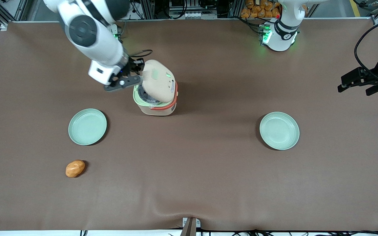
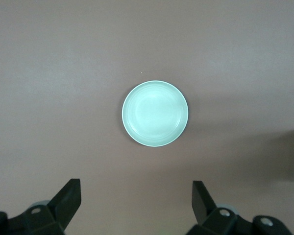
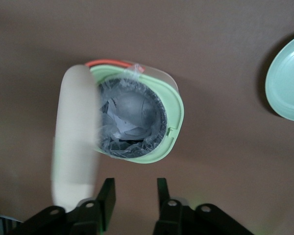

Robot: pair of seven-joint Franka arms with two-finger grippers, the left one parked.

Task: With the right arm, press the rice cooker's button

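The cream-beige rice cooker (image 1: pixel 157 109) stands mid-table with its coral-orange band around it. Its hinged lid (image 1: pixel 157 82) is swung up and tilted, so the pale green inner rim (image 3: pixel 175 115) and the dark inner pot (image 3: pixel 132 115), with crumpled clear film in it, are exposed. The lid also shows edge-on in the right wrist view (image 3: pixel 76 137). The right arm's black gripper (image 1: pixel 138 70) hovers beside the raised lid, at the cooker's side toward the working arm's end. In the right wrist view the gripper (image 3: pixel 134 188) is open with only bare table between the fingers. Small buttons are visible on the lid's top.
A pale green plate (image 1: pixel 87 127) lies nearer the front camera than the cooker, toward the working arm's end; it also shows in the right wrist view (image 3: pixel 289 81). An orange-brown lump (image 1: pixel 75 168) lies nearer still. A second plate (image 1: pixel 279 130) lies toward the parked arm's end.
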